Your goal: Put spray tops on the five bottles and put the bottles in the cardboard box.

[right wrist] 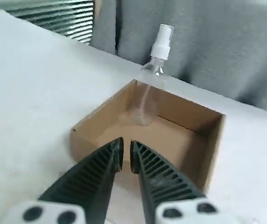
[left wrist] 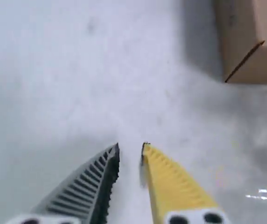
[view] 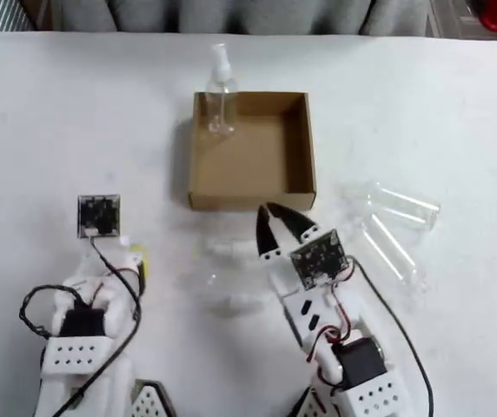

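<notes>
**High view:** On the white desk (view: 75, 113) the cardboard box (view: 248, 200) sits in the middle, nearer the far edge. One bottle (view: 221, 95) with a spray top stands upright in the box's far-left corner. Two capless bottles (view: 400, 207) lie on their sides to the right of the box, well apart from it. The right pincer (view: 281, 233) is just off the box's near-right corner. Its black fingers are spread in a narrow V and there is nothing between them. The left arm is toward the near-left corner of the desk.

**Left wrist view:** The left pincer (left wrist: 131, 149) is over bare desk. Its grey and yellow fingers are a small way apart and hold nothing. A corner of the box (left wrist: 250, 42) is ahead and off to one side.

**Right wrist view:** The right pincer (right wrist: 126, 147) points at the box (right wrist: 94, 133). Only a thin gap shows between its fingers and it is empty. The capped bottle (right wrist: 150, 79) stands against the box's far wall.
</notes>
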`<state>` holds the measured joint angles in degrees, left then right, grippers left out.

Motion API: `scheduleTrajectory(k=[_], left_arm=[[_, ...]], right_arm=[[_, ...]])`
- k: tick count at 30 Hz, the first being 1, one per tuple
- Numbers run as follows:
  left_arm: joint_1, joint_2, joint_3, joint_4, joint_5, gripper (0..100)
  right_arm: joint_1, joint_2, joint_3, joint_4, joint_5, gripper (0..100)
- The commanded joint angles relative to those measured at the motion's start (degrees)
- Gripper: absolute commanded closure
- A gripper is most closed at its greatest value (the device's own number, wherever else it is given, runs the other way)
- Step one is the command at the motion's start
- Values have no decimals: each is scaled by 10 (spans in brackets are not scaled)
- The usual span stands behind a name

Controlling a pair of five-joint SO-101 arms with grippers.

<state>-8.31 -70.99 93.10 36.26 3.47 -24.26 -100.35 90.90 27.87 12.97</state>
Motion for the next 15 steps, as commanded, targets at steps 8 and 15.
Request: scheduleTrajectory(k=[8,15], left_arm=[[-7,-12,-6,4,9,906],[-7,-12,-6,4,9,906]], right_arm=[[80,0,-164,138,115,979],[134,52,-254,253,163,978]])
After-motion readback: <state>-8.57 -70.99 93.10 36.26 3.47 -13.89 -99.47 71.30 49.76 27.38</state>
